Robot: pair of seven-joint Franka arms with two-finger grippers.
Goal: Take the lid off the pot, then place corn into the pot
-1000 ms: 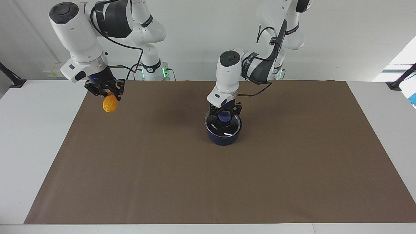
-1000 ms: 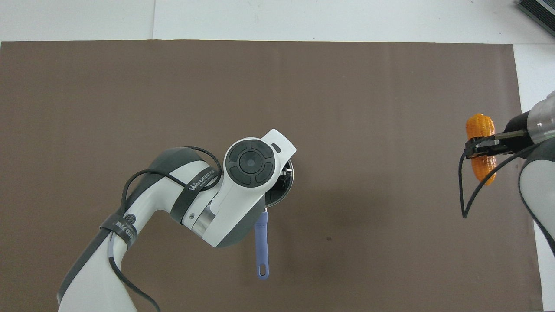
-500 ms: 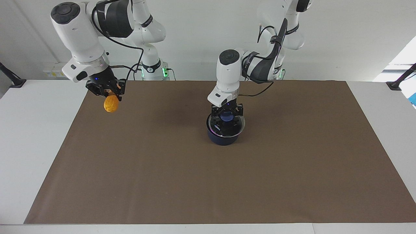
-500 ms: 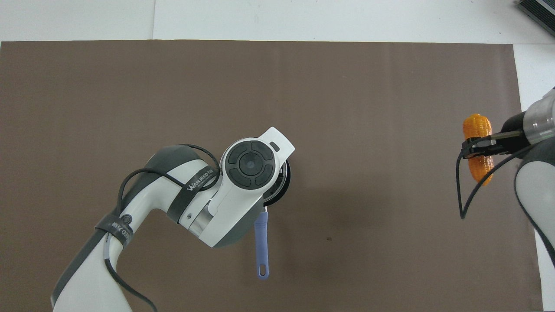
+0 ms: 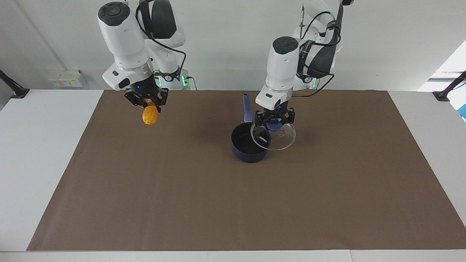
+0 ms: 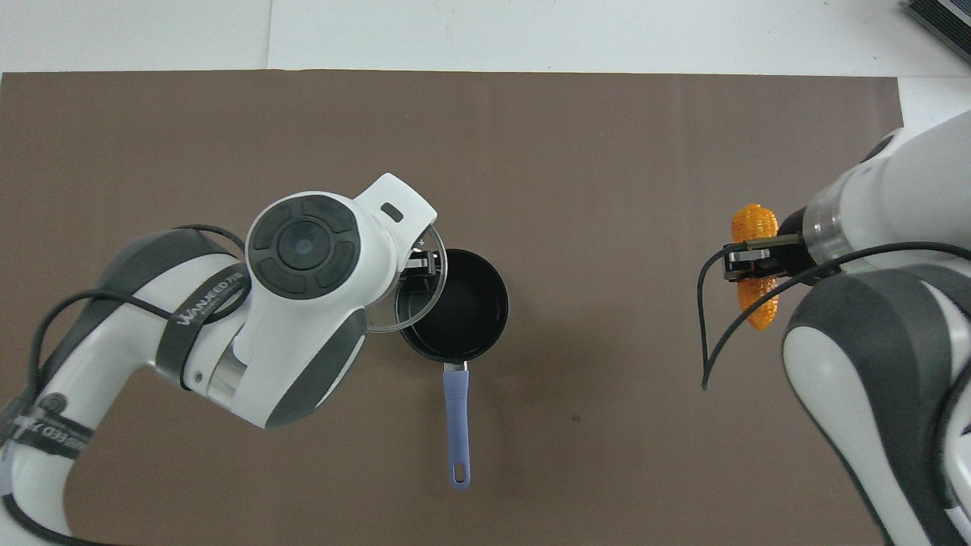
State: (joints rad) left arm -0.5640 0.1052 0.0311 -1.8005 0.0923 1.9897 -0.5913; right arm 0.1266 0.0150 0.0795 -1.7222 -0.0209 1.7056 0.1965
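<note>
- Lid (image 5: pixel 277 137) hanging centre frame in the facing view, knob clamped in left gripper (image 5: pixel 274 122), overlapping one edge of the pot (image 5: pixel 248 145).
- Pot sitting uncovered mid-mat (image 5: pixel 233 203), handle pointing toward the robots.
- Corn (image 5: pixel 149 115) dangling upper left, pinched in right gripper (image 5: pixel 146 101) over the mat.

My left gripper (image 5: pixel 274 122) holds the lid (image 5: pixel 278 138) raised beside the pot (image 5: pixel 249 145), overlapping its rim; the pot sits mid-mat. My right gripper (image 5: pixel 146 103) hangs the corn (image 5: pixel 149 115) over the mat's right-arm end.
</note>
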